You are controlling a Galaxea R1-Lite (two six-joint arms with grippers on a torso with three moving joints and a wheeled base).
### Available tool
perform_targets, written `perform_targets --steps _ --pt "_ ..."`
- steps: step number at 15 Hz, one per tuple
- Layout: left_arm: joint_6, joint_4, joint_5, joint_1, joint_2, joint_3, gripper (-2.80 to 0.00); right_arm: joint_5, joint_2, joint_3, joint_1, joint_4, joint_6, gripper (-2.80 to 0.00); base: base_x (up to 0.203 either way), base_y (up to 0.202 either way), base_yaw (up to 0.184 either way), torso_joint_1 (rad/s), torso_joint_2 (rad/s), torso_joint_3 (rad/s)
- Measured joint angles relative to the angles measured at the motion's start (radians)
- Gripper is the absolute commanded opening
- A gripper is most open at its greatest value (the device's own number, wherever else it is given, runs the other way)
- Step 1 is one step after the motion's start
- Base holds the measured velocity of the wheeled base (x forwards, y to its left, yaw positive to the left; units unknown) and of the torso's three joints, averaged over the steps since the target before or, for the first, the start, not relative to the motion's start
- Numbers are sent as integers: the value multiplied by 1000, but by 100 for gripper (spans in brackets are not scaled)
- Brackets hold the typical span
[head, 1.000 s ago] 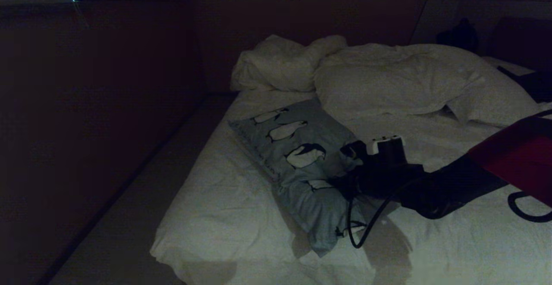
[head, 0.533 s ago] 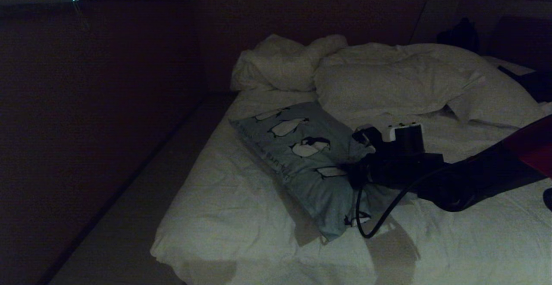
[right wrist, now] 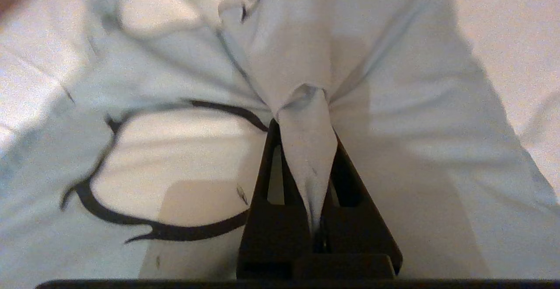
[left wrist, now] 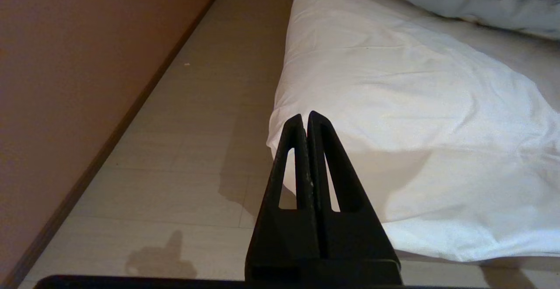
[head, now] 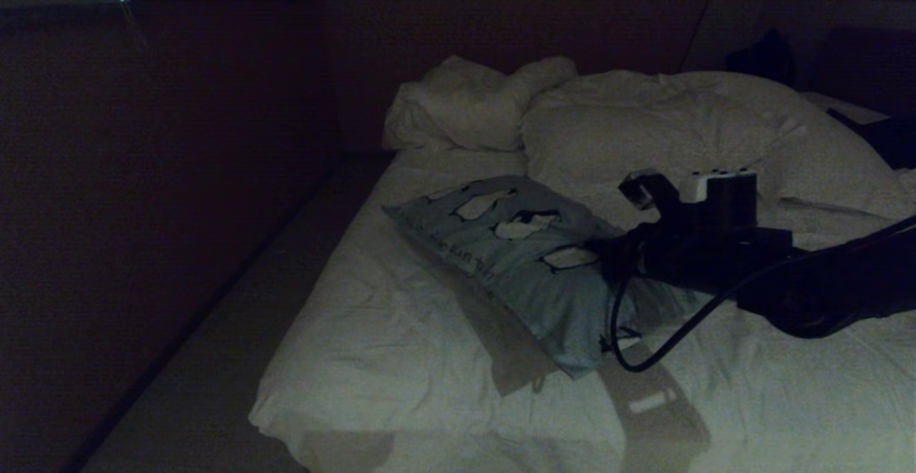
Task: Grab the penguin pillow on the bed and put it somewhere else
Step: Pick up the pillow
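Thin grey-blue cotton was all the right gripper point(right wrist: 308, 158) had clenched: a pinched fold of the penguin pillow's point(head: 515, 258) cover, drawn into a peak between the jaws. The pillow lay near the left edge of the bed point(head: 401, 358), its gripped side raised off the white duvet and its far side apparently resting there. The hold looked shallow, so the fabric might slide out under the pillow's weight, or the trailing end might drag and snag on the wrinkled duvet. The left gripper point(left wrist: 306, 120) hung pressed together beside the bed's corner, idle.
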Motion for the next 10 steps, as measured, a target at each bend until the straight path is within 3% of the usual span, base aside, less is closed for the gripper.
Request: perform_targets --steps 10 --pt "0 0 0 0 0 0 -280 -46 -340 17 -48 6 40 -280 0 0 0 0 0 0"
